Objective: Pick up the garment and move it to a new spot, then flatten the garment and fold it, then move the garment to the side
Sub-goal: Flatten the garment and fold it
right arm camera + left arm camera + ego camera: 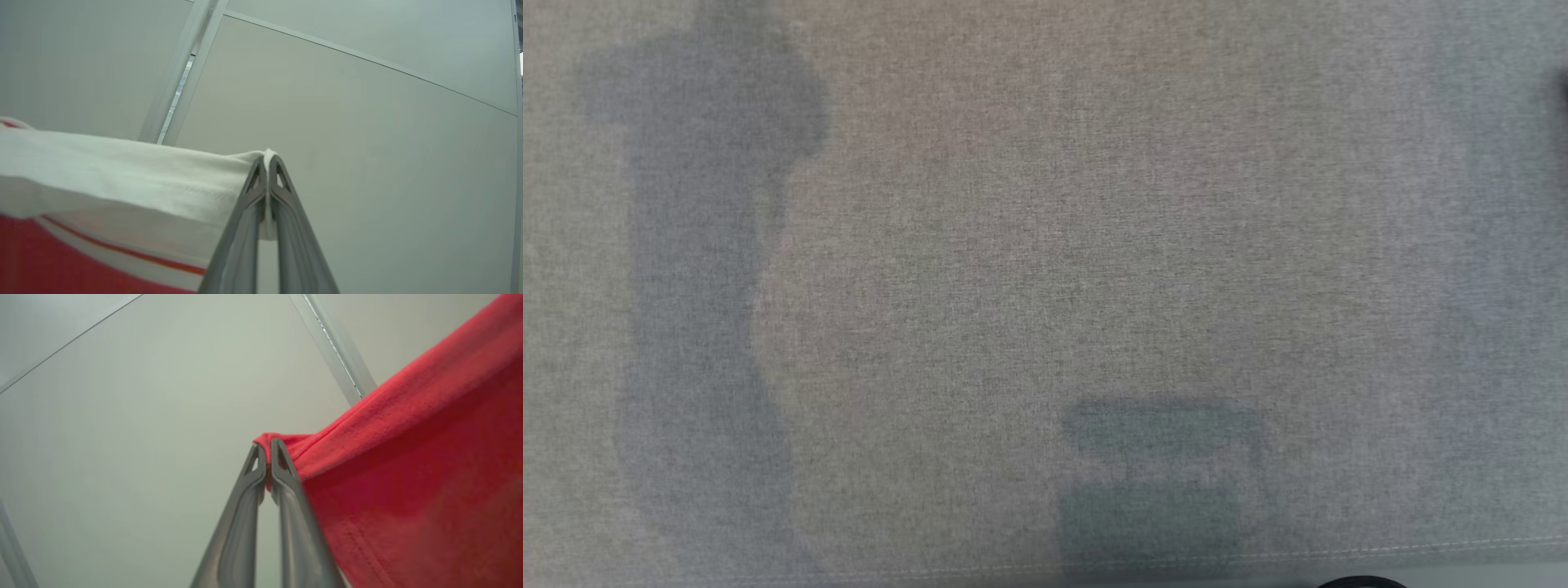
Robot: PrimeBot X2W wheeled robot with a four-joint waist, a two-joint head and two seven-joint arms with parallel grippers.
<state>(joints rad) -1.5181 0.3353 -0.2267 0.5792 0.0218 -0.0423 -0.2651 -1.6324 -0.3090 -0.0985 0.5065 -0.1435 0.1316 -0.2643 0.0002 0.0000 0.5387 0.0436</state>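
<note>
Garment (408, 465): soft knit cloth, red in the main, with a white band and a thin red stripe; judged light, limp and not fragile; expected to sag and swing between holds, so hems and corners, taken well apart, are judged the best places for a grip that keeps it spread. Location: held up between both grippers, with pale wall behind it rather than a resting surface. Left gripper (267, 459): fingers clenched on a bunched red corner; cloth drawn taut towards that view's right. Right gripper (267, 163): fingers pinched tight on a white edge; cloth stretched towards that view's left, the red part at that view's bottom. Arm pose: both judged raised, fingers aimed at the wall panels (367, 143); a metal strip (335, 347) is seen between panels. Grey woven surface (1045, 245): seen in the head view, marked by soft shadows (703, 286); judged the place for laying the cloth flat.
</note>
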